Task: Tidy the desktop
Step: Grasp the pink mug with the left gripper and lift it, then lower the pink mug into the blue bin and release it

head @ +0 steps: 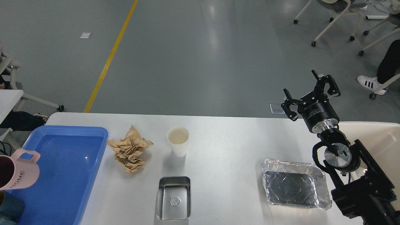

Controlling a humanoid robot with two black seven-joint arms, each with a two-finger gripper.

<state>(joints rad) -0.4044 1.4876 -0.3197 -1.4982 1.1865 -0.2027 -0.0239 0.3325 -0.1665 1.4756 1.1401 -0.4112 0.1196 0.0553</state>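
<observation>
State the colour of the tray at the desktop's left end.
The tray is bright blue, seen best in the head view.

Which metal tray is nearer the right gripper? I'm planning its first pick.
The crinkled foil tray, just below the open right gripper. The smooth steel tray lies farther left, mid-table.

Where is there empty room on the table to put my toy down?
The desktop is bare between the paper cup and the foil tray, and along the far edge. It is crowded around the crumpled paper, the cup and the steel tin.
</observation>
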